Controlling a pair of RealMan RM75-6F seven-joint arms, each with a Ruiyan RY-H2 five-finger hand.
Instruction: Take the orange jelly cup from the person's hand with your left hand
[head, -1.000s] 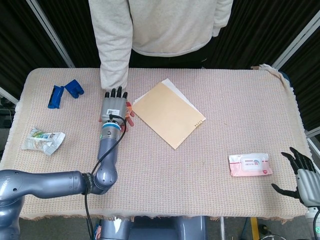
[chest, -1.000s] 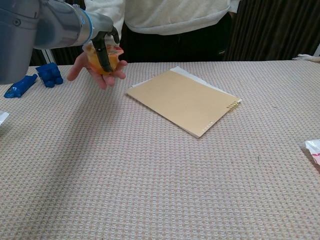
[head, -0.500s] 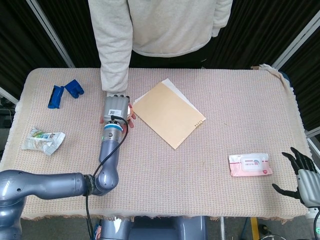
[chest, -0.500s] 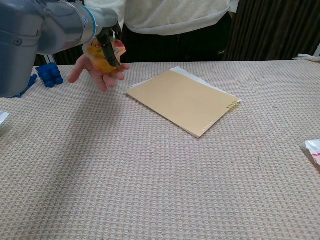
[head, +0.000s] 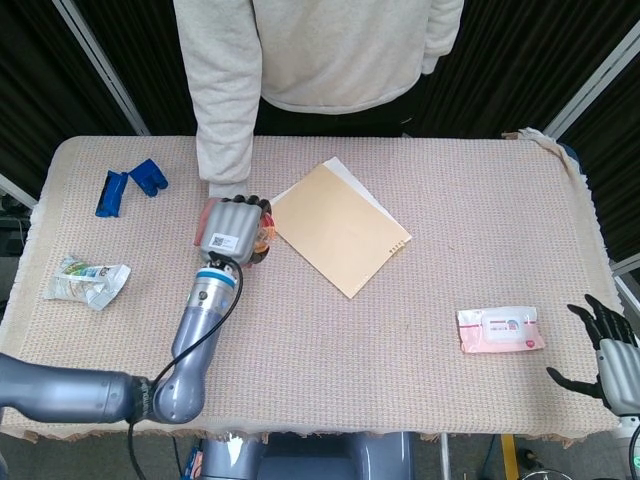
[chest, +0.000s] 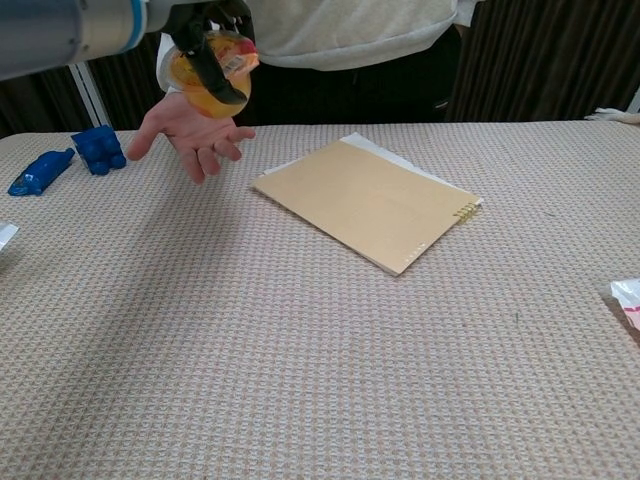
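Left robot hand (chest: 205, 40): fingers wrapped round orange jelly cup (chest: 212, 75), clear above person's palm (chest: 190, 135). Advice: keep grip firm, cup level.

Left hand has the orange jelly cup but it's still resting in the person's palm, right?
Not quite. The left hand does hold the orange jelly cup, but the chest view shows the cup lifted clear above the person's open palm, not resting in it.
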